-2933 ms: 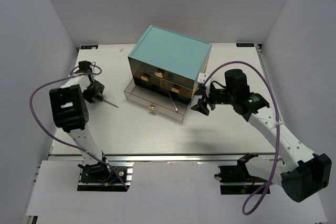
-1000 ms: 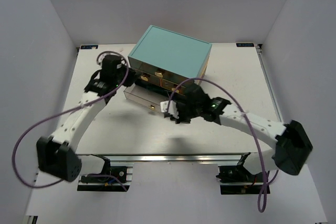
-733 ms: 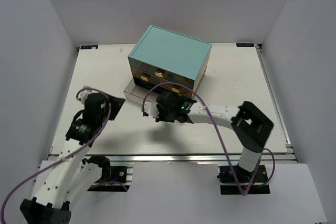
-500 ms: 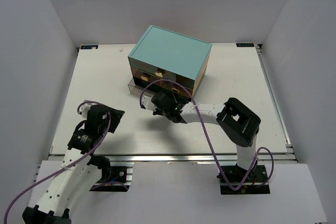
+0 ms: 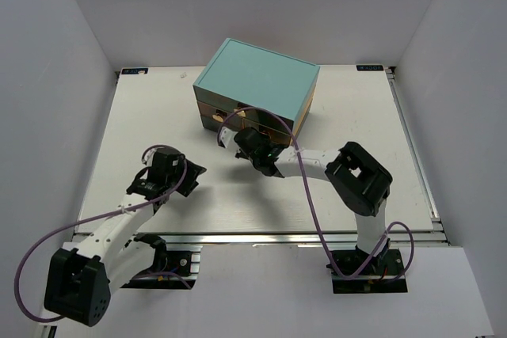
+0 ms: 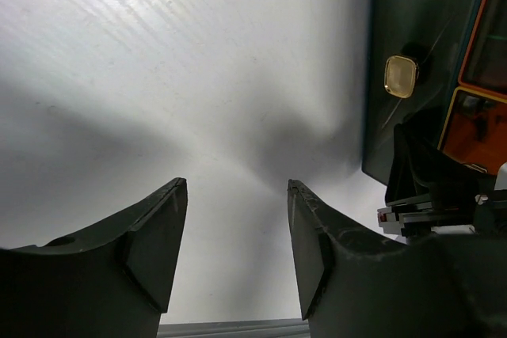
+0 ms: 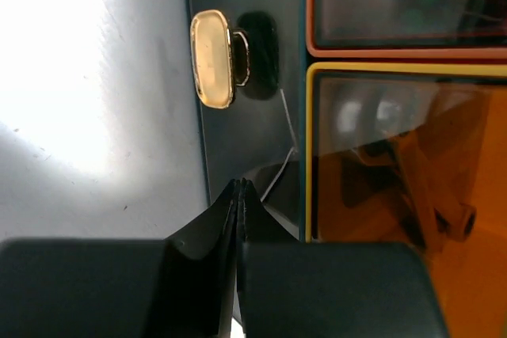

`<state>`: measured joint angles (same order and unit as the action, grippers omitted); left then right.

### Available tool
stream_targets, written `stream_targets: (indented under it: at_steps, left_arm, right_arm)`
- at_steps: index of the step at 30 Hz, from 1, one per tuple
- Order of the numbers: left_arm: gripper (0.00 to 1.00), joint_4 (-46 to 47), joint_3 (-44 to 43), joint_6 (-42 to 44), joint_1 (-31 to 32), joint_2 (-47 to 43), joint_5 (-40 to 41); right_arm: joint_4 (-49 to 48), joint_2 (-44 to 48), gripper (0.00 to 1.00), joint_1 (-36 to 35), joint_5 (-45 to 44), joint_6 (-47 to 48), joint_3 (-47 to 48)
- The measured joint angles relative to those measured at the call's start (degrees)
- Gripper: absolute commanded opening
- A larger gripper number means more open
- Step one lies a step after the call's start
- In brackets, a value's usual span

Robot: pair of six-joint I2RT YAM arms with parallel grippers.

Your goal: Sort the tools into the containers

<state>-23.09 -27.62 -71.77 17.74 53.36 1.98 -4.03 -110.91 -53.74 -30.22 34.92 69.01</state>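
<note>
- The left gripper hangs low over the table, near the front edge. Its jaws are spread wide with nothing between them. It looks parked out of the other arm's way rather than working.
- No tools lie on the bare table in any view, so the sorting is probably almost done.
- Further in, the right gripper reaches across to the foot of the chest. Its fingers are pinched fully together and hold nothing. The joined tips point at the dark front of the bottom drawer, just below its gold handle, and appear to touch it. Closed fingers make a blunt pusher, so this looks like pressing the drawer home.
- From above, that drawer sits flush with the chest front.
- Beside it, the orange drawer is also in. Dim dark shapes show behind its clear face, likely tools, though which ones is unclear.
- The chest stands angled at the far middle of the table, its fronts turned towards both arms.
</note>
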Motion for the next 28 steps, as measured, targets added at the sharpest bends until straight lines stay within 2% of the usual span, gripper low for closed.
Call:
stream_targets:
  at_steps: [4,6,7,8,9,10,12,14,17,23,28]
  left_arm:
    - [0.64,2.91,0.00,0.83,0.00,1.73,-1.03]
    - [0.70,3.82,0.00,1.33,0.00,1.66,-1.22]
    - [0.74,4.33,0.00,1.73,0.00,1.62,-1.51]
    - [0.78,4.94,0.00,2.38,0.00,1.53,-1.90]
    - [0.86,5.66,0.00,3.08,0.00,1.36,-2.40]
    - [0.89,6.38,-0.02,4.11,0.00,1.03,-2.73]
    - [0.98,7.32,-0.15,6.14,0.00,-0.07,-3.26]
    - [0.98,7.69,-0.83,8.72,0.00,-1.40,-3.56]
    - [0.98,8.13,-2.91,12.96,0.00,-3.98,-3.69]
    - [0.98,8.66,-6.49,19.58,0.00,-9.81,-3.50]
    - [0.98,8.70,-6.64,22.23,0.00,-12.46,-3.48]
  right_arm:
    - [2.34,1.01,0.00,1.11,4.52,-0.24,0.42]
    - [3.93,4.02,0.02,2.19,8.96,-0.20,-0.33]
    - [5.07,6.32,0.35,2.69,12.15,0.39,-0.94]
    - [7.19,9.64,0.56,3.54,16.92,0.85,-1.66]
    - [8.83,12.74,0.74,4.26,20.72,1.14,-2.16]
    - [10.62,16.46,0.89,5.16,26.27,1.18,-2.69]
    - [12.90,23.65,0.89,6.47,34.42,0.13,-3.69]
    - [13.64,30.58,0.89,7.74,39.39,-3.39,-4.46]
    - [14.38,38.07,0.89,9.60,40.92,-13.60,-5.81]
    - [18.08,47.54,0.90,12.11,31.08,-23.96,-7.34]
    - [20.37,51.10,0.89,15.06,25.42,-25.92,-7.26]
